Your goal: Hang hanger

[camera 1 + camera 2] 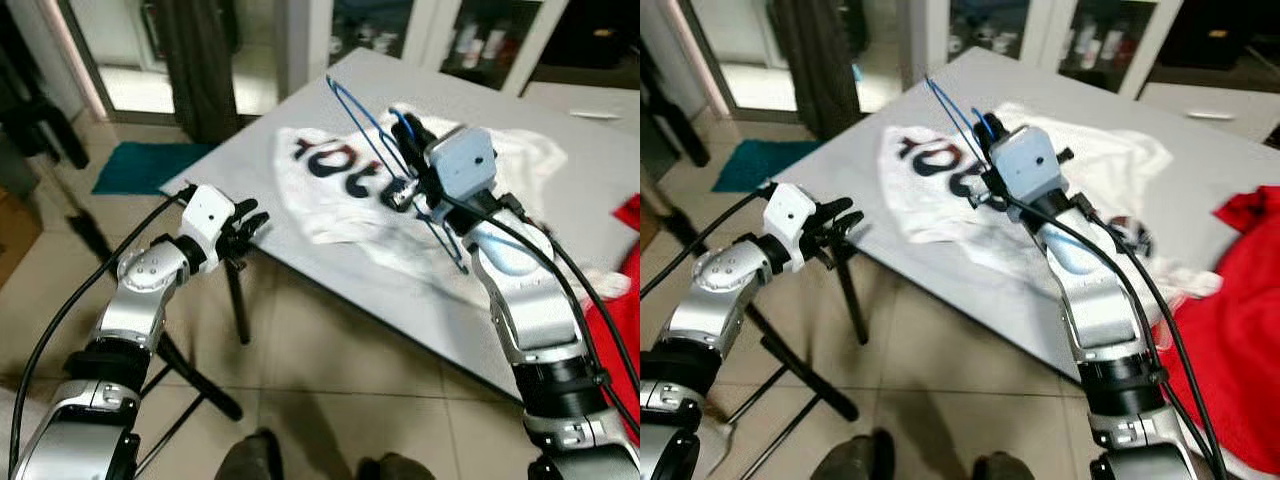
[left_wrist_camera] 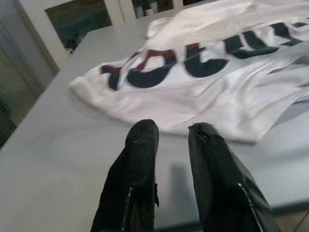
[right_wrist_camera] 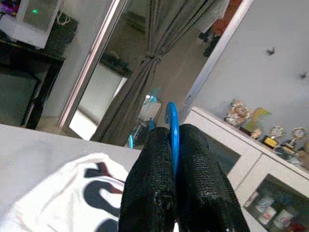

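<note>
Item: blue hanger (image 1: 372,140) | Held: right gripper (image 3: 173,145) clamped on it, above white shirt (image 1: 350,200) on grey table (image 1: 300,270) | Axis: slanting up and away | Left gripper (image 2: 172,133): fingers apart, empty, at table edge

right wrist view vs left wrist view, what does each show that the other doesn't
Right wrist view alone: the right gripper shut on the thin blue wire hanger, a tied grey curtain. Left wrist view alone: the left gripper open above the bare grey table. Shared: the white T-shirt with dark lettering, a white glass-door cabinet.
</note>
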You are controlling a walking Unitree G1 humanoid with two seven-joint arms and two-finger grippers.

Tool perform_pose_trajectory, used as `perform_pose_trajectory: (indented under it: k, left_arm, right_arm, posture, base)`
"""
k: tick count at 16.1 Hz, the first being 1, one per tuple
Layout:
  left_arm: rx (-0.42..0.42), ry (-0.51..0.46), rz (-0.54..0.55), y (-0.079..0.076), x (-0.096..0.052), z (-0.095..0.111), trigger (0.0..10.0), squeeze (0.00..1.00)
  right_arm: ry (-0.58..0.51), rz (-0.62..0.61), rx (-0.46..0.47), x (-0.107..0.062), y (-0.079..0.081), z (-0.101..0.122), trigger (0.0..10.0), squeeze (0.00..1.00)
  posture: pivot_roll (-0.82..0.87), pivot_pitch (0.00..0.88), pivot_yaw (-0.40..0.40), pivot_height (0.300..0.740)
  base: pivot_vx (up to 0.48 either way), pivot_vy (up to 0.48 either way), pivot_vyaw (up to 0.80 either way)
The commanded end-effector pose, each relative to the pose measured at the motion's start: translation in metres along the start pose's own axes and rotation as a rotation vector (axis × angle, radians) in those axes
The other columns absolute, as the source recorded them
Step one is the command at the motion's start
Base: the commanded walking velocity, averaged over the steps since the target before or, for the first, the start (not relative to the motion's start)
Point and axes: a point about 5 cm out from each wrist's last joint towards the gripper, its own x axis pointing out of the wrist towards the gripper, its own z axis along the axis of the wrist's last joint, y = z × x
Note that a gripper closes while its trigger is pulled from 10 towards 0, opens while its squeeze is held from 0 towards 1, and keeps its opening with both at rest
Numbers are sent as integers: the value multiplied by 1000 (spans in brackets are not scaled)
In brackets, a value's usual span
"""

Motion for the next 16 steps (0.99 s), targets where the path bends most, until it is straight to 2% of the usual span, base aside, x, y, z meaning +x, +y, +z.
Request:
perform_pose_trajectory:
  k: [1,4,9,14,15,16]
  left_arm:
    - [16,-5,-13,-2,4,3,10000,0]
    - [-5,-3,-6,-1,5,3,10000,0]
    - [11,5,7,2,5,3,10000,0]
    - [44,-16,45,17,2,9,10000,0]
    - [43,-21,27,17,2,9,10000,118]
    - [27,-39,-10,16,2,11,10000,1000]
  right_arm:
    - [10,-25,7,-1,-7,-1,10000,0]
    - [8,-25,7,0,-7,-1,10000,0]
    - [7,-26,12,0,-7,-2,10000,0]
    - [2,-20,18,0,-7,0,10000,0]
    - [2,-19,18,0,-7,0,10000,0]
    - [1,-18,17,-1,-8,0,10000,0]
  posture:
    - [-38,59,-4,740]
    - [-39,55,-3,740]
    - [-39,50,-2,740]
    - [-43,50,-5,740]
    - [-45,51,-6,740]
    - [-50,53,-5,740]
  base:
    - [0,-450,0]
    - [0,0,0]
    - [0,0,0]
    - [0,0,0]
    - [0,0,0]
    - [0,0,0]
